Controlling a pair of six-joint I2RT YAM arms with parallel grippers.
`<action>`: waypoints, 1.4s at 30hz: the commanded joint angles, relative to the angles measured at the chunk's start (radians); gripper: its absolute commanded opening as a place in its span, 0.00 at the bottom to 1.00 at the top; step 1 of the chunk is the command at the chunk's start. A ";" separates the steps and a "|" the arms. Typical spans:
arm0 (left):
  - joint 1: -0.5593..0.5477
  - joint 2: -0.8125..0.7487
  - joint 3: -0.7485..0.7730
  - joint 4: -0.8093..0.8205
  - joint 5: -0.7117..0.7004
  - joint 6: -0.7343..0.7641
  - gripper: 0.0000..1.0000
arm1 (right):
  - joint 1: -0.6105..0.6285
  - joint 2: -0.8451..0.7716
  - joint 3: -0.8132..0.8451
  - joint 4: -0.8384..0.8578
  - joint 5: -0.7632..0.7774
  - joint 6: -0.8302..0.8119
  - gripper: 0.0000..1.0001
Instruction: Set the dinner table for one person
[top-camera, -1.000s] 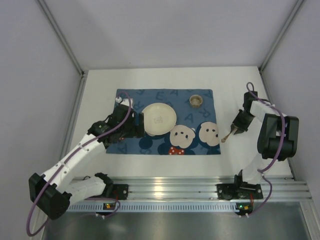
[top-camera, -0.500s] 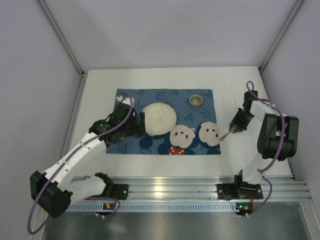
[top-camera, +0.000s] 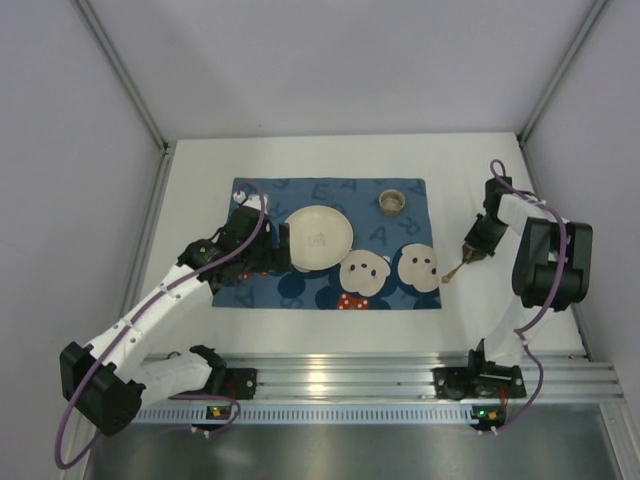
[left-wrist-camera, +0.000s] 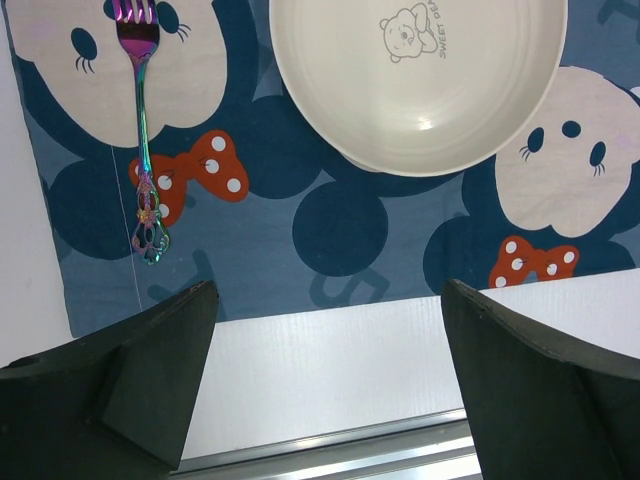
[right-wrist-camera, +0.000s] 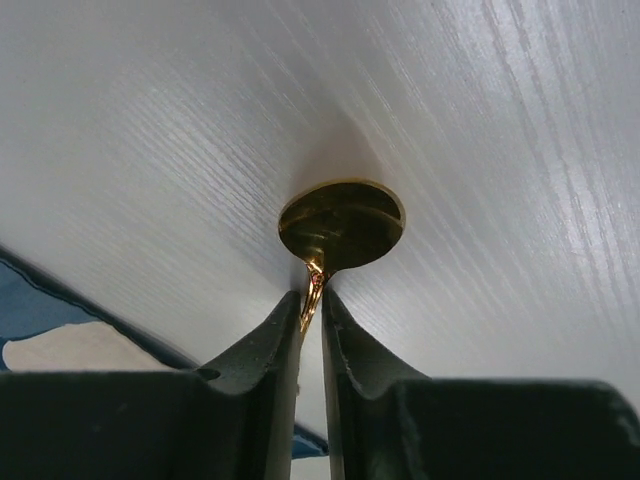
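The white dinner table (top-camera: 200, 195) carries a dark blue cartoon-mouse placemat (top-camera: 262, 292). On the placemat lie a cream plate (top-camera: 318, 237), also in the left wrist view (left-wrist-camera: 420, 85), a small cup (top-camera: 392, 202) and an iridescent fork (left-wrist-camera: 143, 150) left of the plate. My left gripper (top-camera: 278, 250) is open and empty, hovering at the plate's left edge. My right gripper (top-camera: 470, 254) is shut on the handle of a gold spoon (right-wrist-camera: 342, 224), whose bowl (top-camera: 449, 276) hangs just above the table right of the placemat.
Grey walls enclose the table on three sides. An aluminium rail (top-camera: 350, 375) runs along the near edge by the arm bases. Bare white table lies right of the placemat around the right gripper.
The right gripper with the spoon has shifted slightly and its wrist has turned. The left gripper moved a little toward the plate a second ago and has since held still.
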 joint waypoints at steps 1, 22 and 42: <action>0.005 -0.002 0.044 0.025 -0.018 0.006 0.99 | 0.020 0.071 0.020 0.033 0.100 -0.003 0.13; 0.008 0.030 0.054 0.037 -0.004 0.018 0.99 | 0.431 -0.046 0.374 -0.205 0.313 -0.034 0.00; 0.009 -0.095 0.021 -0.049 -0.053 -0.028 0.99 | 0.705 0.278 0.597 -0.111 0.067 0.083 0.00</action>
